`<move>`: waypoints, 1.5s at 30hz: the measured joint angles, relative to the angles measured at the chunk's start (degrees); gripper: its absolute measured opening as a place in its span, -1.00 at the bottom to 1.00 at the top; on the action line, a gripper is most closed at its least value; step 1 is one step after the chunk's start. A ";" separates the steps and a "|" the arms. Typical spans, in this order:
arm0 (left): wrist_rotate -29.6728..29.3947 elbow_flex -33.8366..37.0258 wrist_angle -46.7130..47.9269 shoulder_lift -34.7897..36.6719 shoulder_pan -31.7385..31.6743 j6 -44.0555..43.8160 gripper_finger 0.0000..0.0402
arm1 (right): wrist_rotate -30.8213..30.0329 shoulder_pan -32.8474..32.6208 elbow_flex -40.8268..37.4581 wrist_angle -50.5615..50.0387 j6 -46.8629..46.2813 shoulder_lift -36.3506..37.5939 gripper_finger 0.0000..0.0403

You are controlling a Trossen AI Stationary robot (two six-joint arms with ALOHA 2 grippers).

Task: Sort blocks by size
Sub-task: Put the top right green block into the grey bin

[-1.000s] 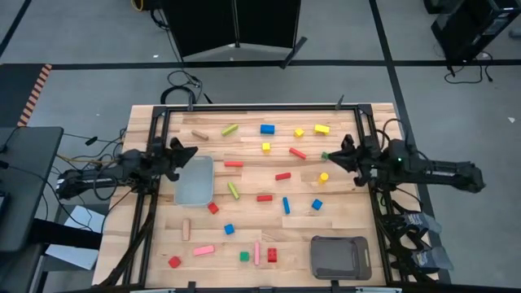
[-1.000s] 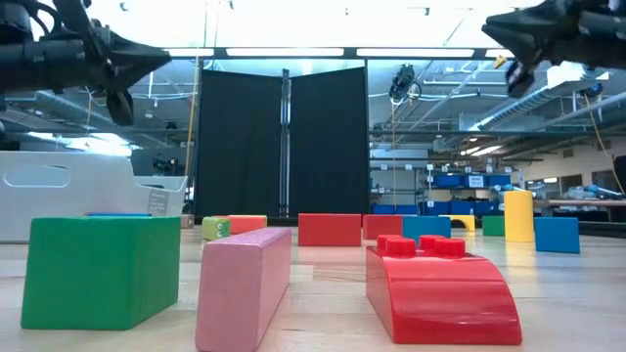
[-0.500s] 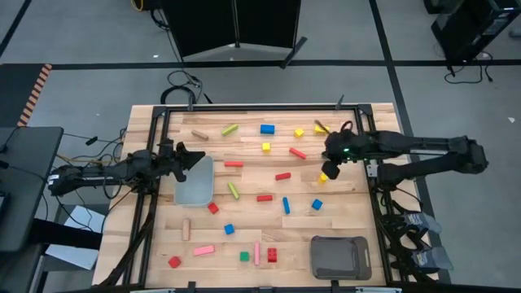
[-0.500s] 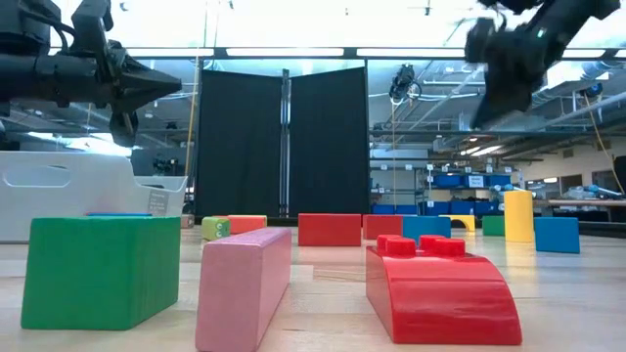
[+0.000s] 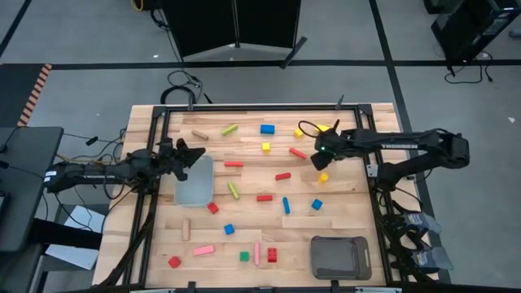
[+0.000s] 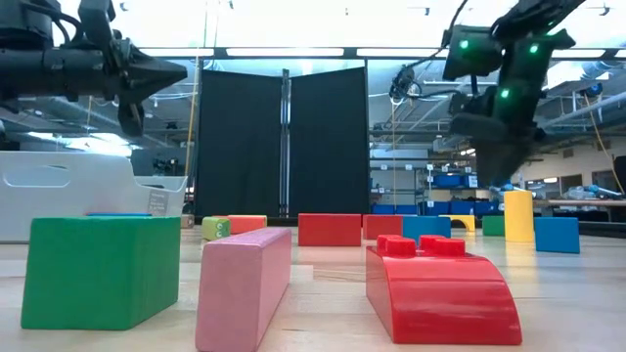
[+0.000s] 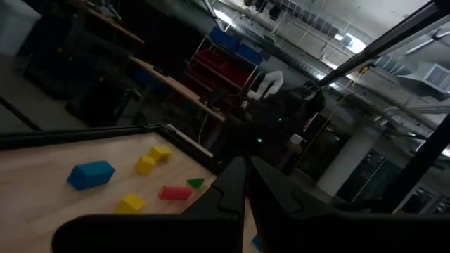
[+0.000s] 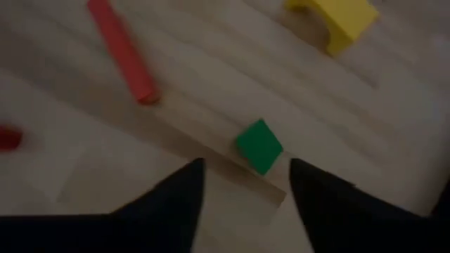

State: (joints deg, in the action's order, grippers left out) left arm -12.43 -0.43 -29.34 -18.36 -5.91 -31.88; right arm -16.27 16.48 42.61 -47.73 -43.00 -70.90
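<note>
Many small coloured blocks lie scattered flat on the wooden table (image 5: pixel 244 236). My right gripper (image 5: pixel 319 156) points steeply down over the table's right half, open, above a small green block (image 8: pixel 259 145). That block shows just ahead of the gap between the fingers (image 8: pixel 246 165), untouched. A red bar (image 8: pixel 123 49) and a yellow arch block (image 8: pixel 337 17) lie beyond it. My left gripper (image 5: pixel 191 155) is shut and empty, held level above the far end of the light grey tray (image 5: pixel 195 181).
A dark grey tray (image 5: pixel 340 257) sits at the near right. A yellow cylinder (image 5: pixel 323 177) stands just near-side of my right gripper. In the low view a green cube (image 6: pixel 98 269), a pink bar (image 6: pixel 245 284) and a red studded piece (image 6: pixel 440 293) lie close to the near edge.
My right gripper has come down. It has tipped from level to pointing steeply down over the green block. The blocks have stayed where they were.
</note>
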 joint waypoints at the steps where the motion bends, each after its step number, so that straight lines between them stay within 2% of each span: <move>1: 0.00 0.00 0.02 -0.06 0.00 0.02 -0.86 | -0.02 0.33 0.00 0.11 -2.07 -0.76 0.26; 6: 0.00 0.00 -0.19 -0.03 0.00 0.14 -0.86 | -0.71 1.07 0.00 1.19 -10.76 -5.21 0.65; 11: 0.33 0.00 -1.26 -0.01 0.00 1.45 -0.86 | -2.94 0.86 -0.02 2.72 -16.83 -9.96 0.73; 15: 0.31 0.00 -1.80 -0.03 -0.04 1.85 -0.86 | -3.10 0.79 -0.02 4.81 -20.10 -14.16 0.63; 22: 1.59 0.00 -4.78 -0.01 -0.07 3.17 -0.86 | -3.10 0.79 -0.01 6.79 -25.07 -19.16 0.31; 34: 5.72 -1.20 -4.09 -0.01 -0.07 4.66 -0.86 | -3.57 0.84 0.15 7.14 -30.75 -20.51 -0.18; 37: 5.72 -1.22 -4.04 -0.01 -0.07 4.66 -0.86 | -3.71 1.19 0.14 7.03 -31.69 -20.67 -0.21; 42: 6.15 -1.27 -3.80 -0.01 -0.07 4.66 -0.86 | -3.85 1.58 0.09 7.21 -32.51 -20.74 -0.10; 45: 6.38 -1.29 -3.72 -0.01 -0.07 4.66 -0.86 | -3.89 1.58 0.09 7.32 -32.74 -20.74 -0.11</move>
State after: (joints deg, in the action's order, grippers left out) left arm -6.04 -1.72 -33.06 -18.37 -5.98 -27.22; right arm -20.16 18.06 42.70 -40.40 -75.74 -91.64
